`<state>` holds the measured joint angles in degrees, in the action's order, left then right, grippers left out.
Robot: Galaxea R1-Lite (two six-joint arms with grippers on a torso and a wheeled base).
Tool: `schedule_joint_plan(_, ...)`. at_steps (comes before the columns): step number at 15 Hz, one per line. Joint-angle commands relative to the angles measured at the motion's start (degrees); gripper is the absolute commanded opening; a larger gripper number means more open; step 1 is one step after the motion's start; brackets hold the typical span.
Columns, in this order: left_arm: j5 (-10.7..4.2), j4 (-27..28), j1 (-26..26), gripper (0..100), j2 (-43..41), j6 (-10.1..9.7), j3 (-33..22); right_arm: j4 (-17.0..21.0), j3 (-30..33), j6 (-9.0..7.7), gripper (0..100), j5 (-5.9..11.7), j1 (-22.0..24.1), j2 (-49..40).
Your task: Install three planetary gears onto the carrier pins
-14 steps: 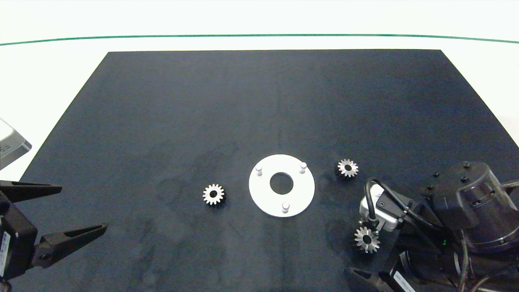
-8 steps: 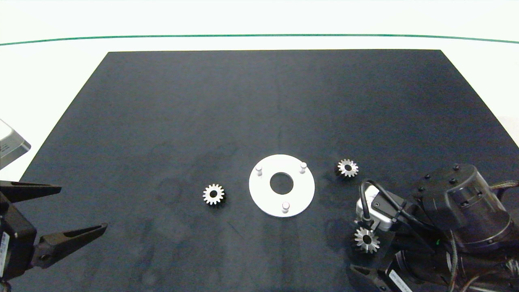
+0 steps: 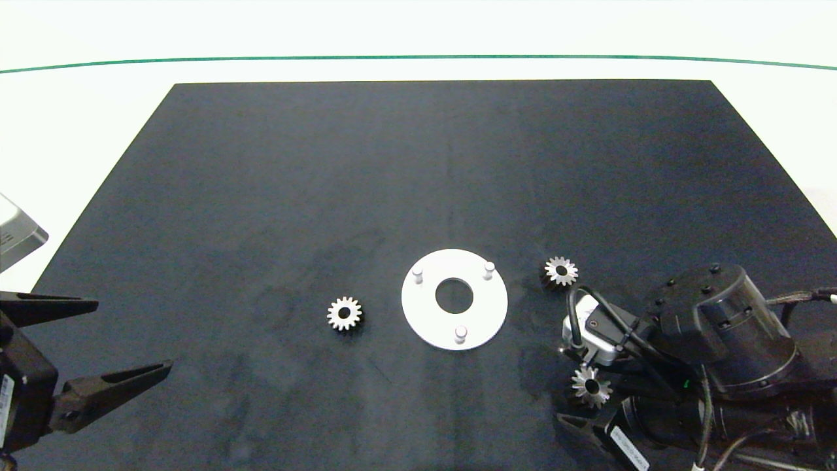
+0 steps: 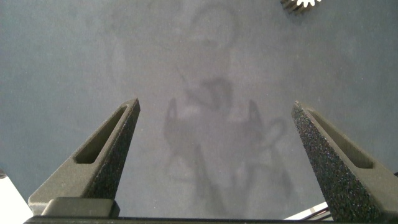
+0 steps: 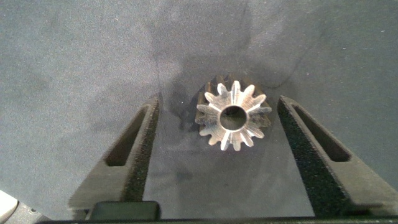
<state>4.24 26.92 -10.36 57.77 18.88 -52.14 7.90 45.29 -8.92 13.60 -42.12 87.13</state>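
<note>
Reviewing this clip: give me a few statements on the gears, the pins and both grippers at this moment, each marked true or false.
1. All three carrier pins on the white disc are bare. True.
2. The right gripper is shut on a gear. False: its fingers stand open on either side of the near-right gear, which lies flat on the black mat, apart from both fingers.
3. One gear lies left of the disc. True.
4. The left gripper holds a gear. False: it is open, over bare mat at the table's near-left.
5. The third gear sits on a pin. False: it lies on the mat right of the disc.
</note>
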Motion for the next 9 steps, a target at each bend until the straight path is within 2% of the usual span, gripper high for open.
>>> schedule_joint_plan(1,0.06,0.2,0.0,100,-0.3,0.19,0.0,0.0,0.1,-0.13,68,0.19,0.0,-0.3)
schedule_joint_plan(9,0.06,0.2,0.0,100,-0.6,0.19,0.0,0.0,0.2,-0.22,53,0.19,0.9,-0.6)
